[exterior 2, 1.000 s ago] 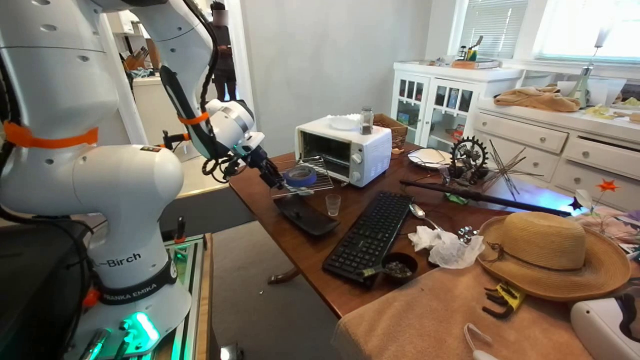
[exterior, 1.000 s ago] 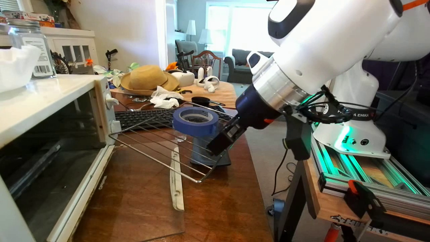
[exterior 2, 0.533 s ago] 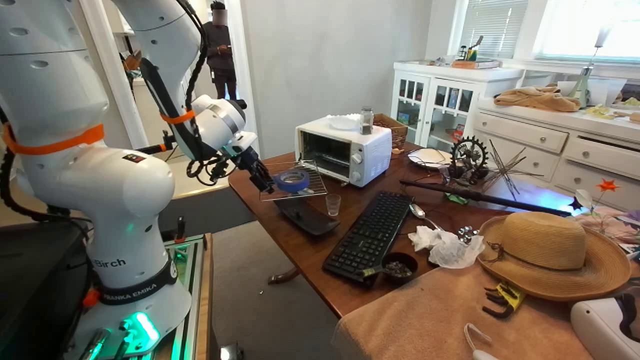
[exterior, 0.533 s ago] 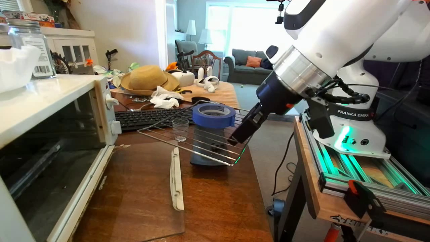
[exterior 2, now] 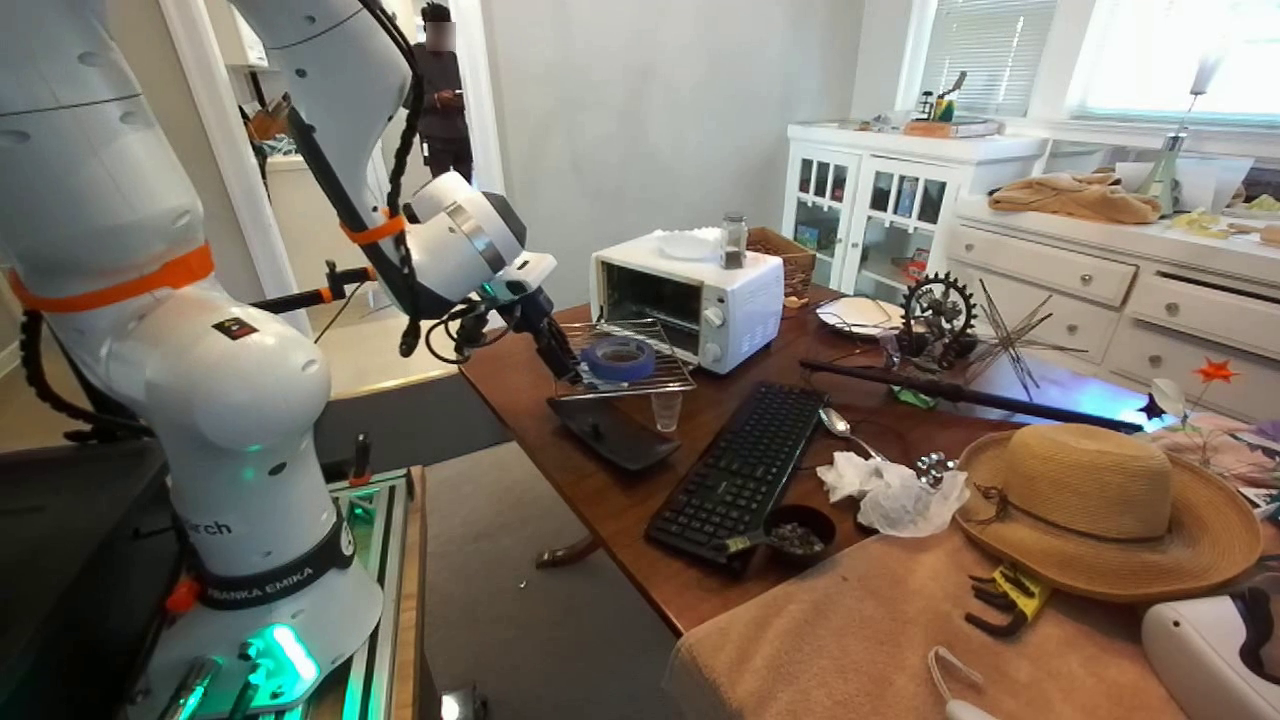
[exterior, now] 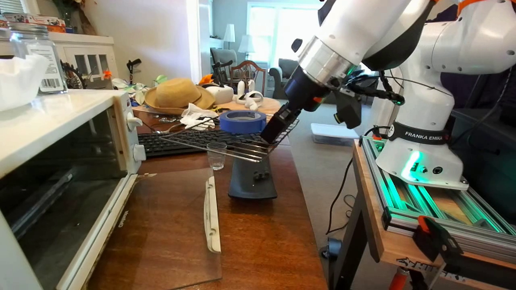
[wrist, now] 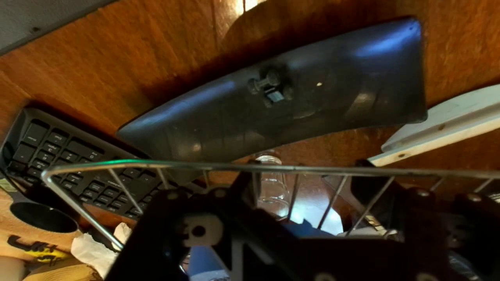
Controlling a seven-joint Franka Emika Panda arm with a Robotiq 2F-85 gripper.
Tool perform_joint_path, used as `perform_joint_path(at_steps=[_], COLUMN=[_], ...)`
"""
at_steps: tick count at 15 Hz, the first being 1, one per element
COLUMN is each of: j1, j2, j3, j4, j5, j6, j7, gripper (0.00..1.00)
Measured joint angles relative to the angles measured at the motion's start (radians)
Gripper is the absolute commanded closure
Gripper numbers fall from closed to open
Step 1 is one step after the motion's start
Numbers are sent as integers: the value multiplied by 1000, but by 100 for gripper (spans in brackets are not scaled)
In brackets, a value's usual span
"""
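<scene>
The black two-fingered gripper looks clamped on the silver wire rack, holding it aloft over the black curved tray; the round blue tape roll sits on the rack; lifting seems done; setting down remains; the white toaster oven, door lowered, stands near.

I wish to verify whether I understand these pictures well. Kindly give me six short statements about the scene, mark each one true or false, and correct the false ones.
1. The gripper holds the wire rack. True.
2. The glass jar stands on top of the toaster oven. True.
3. The toaster oven is shut. False: its glass door is lowered.
4. The roll of blue painter's tape lies on the wire rack. True.
5. The roll of blue painter's tape stands on its edge. False: it lies on its flat side.
6. The wire rack is inside the toaster oven. False: it is outside, raised above the wooden table.
</scene>
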Motion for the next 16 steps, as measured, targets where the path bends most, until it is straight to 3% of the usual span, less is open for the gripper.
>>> perform_joint_path(at_steps=[9, 16], j1=[-10, -11], j2=[-23, -7], j3=[-110, -124], j4=[-3, -8], j5=[6, 4], j6=[2, -21], j7=[-22, 20], gripper=[61, 61])
